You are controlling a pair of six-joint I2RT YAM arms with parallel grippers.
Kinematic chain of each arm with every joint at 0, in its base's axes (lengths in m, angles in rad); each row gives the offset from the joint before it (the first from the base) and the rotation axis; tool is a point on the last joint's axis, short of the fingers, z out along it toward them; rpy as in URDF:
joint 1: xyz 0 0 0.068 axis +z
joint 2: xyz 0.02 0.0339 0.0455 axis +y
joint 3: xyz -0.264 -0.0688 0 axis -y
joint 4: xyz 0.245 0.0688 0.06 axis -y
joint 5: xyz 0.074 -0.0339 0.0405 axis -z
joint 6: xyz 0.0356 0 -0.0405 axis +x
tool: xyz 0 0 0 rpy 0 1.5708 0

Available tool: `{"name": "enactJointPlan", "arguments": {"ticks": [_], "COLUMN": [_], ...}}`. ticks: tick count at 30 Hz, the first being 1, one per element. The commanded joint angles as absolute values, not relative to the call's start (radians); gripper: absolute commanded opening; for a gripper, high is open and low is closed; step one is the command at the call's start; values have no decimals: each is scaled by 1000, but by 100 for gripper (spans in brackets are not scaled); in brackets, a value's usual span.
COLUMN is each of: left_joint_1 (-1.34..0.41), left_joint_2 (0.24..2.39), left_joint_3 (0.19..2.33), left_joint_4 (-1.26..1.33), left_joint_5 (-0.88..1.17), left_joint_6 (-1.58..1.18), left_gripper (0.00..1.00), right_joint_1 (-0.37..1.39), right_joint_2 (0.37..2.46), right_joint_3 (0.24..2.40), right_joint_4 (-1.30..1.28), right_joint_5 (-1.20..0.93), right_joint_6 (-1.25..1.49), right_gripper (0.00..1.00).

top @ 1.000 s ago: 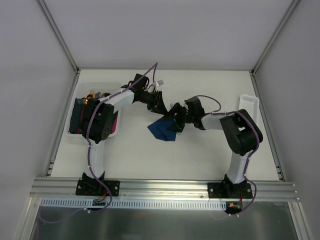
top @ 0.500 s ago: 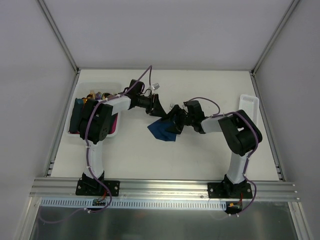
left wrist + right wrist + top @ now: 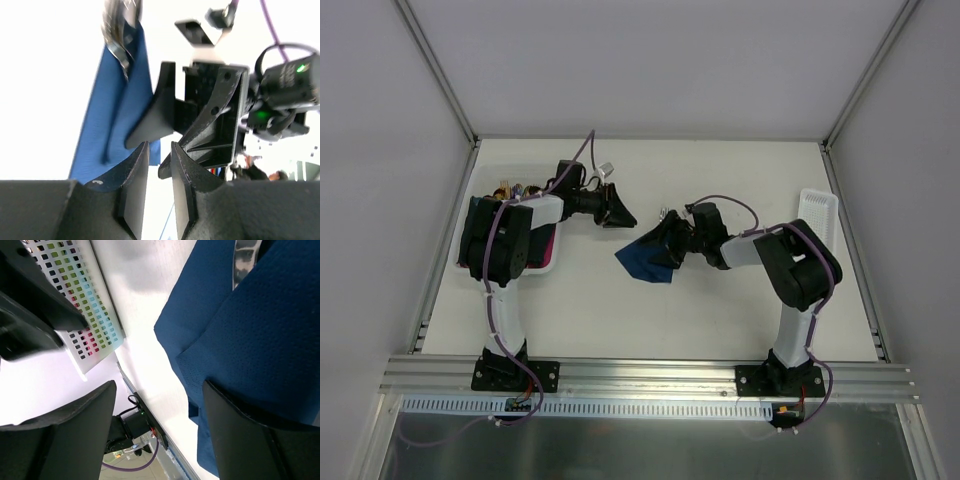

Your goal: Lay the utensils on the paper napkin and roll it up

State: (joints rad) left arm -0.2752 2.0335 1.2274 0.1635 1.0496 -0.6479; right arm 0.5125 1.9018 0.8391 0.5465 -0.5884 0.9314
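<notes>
Jaws wide on my right gripper [image 3: 159, 390], gripping nothing, napkin [image 3: 250, 340] beneath them; left gripper [image 3: 159, 147] barely parted, empty, napkin just ahead. Utensil [image 3: 245, 260] on it. Limp, tearable paper: I'd pinch its free edge.

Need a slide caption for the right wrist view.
Right fingers open over the folded navy napkin, silver utensil resting on it.

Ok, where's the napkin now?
Top view: the paper napkin lies midway across the table, its right edge under the right gripper, the left gripper just beyond it.
</notes>
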Motion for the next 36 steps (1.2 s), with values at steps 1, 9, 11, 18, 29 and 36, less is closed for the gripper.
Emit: {"name": "enactJointPlan", "arguments": {"ticks": [1, 9, 11, 18, 29, 36], "left_joint_1": [-250, -247, -249, -271, -403, -414], "left_joint_2": [1948, 1914, 1930, 1974, 2028, 2062], "left_joint_3": [1238, 1180, 1146, 1129, 1177, 1190], "left_joint_4": [245, 199, 174, 101, 46, 48], "left_joint_5": [1054, 1022, 1006, 974, 1008, 1015], "left_joint_6": [-676, -664, -663, -612, -569, -571], "left_gripper": [25, 21, 20, 16, 15, 15], "right_joint_1": [511, 511, 511, 511, 511, 511], "right_joint_2": [1919, 1913, 1911, 1907, 1921, 1927], "right_joint_3": [831, 839, 839, 836, 833, 825], "right_joint_4": [589, 591, 601, 647, 647, 661], "right_joint_5": [-586, -594, -600, -621, -637, -646], "right_joint_6": [928, 917, 911, 900, 904, 907], "right_gripper": [73, 66, 63, 49, 34, 20]}}
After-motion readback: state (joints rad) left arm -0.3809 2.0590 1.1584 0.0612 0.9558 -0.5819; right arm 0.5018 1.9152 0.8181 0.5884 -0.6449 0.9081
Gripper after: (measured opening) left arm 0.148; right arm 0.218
